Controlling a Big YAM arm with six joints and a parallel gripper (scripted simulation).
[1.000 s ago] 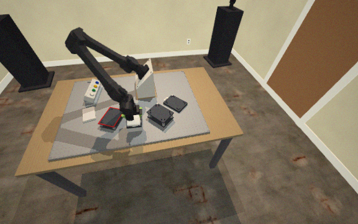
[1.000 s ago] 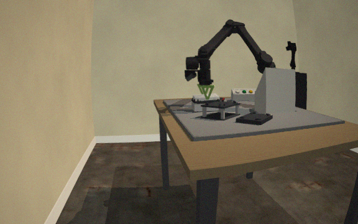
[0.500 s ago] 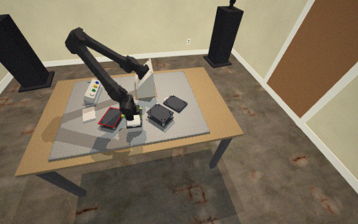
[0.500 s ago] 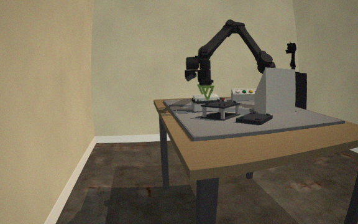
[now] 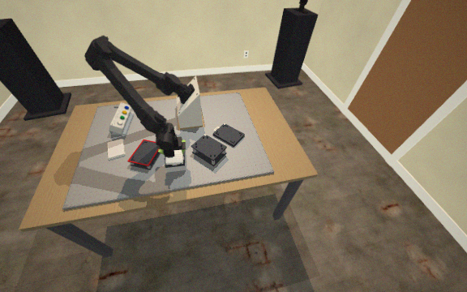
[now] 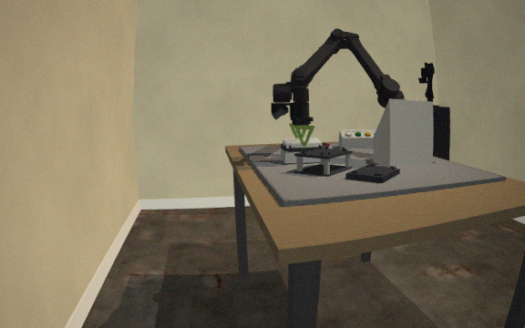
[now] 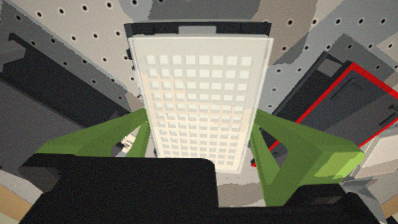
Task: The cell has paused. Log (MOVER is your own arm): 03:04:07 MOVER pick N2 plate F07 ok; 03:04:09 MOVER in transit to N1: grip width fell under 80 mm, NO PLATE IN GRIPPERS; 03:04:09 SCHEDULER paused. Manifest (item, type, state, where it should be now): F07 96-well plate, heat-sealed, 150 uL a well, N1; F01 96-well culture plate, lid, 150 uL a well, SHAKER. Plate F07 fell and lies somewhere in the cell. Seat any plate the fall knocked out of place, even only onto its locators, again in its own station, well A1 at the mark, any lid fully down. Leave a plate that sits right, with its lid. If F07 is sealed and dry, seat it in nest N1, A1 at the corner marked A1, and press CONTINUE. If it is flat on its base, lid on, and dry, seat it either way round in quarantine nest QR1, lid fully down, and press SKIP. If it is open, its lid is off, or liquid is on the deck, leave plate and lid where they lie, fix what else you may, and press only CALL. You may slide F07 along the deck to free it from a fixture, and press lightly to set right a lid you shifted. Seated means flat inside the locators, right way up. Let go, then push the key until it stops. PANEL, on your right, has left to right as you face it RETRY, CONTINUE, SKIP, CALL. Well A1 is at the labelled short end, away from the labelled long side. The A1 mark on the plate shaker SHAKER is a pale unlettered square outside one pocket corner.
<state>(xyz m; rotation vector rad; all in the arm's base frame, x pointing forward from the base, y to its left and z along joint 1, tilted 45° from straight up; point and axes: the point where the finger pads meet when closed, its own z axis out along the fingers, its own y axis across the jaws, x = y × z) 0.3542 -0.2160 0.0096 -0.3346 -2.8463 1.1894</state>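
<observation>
My gripper [image 7: 199,112] is shut on the long sides of a white 96-well plate [image 7: 200,105], top face up. In the top view the gripper [image 5: 173,153] and the plate [image 5: 175,159] are between the red-edged nest [image 5: 143,152] and the raised black shaker [image 5: 209,148]. A black nest edge [image 7: 197,29] shows just beyond the plate's far short end. I cannot tell whether the plate rests on it or hangs just above. A second flat white plate [image 5: 116,149] lies on the deck left of the red-edged nest. The shaker top looks bare.
The button panel [image 5: 119,119] stands at the back left of the mat. A grey wedge housing [image 5: 189,109] stands behind the gripper. Another low black nest [image 5: 229,135] lies to the right of the shaker. The red-edged nest also shows in the wrist view [image 7: 345,105].
</observation>
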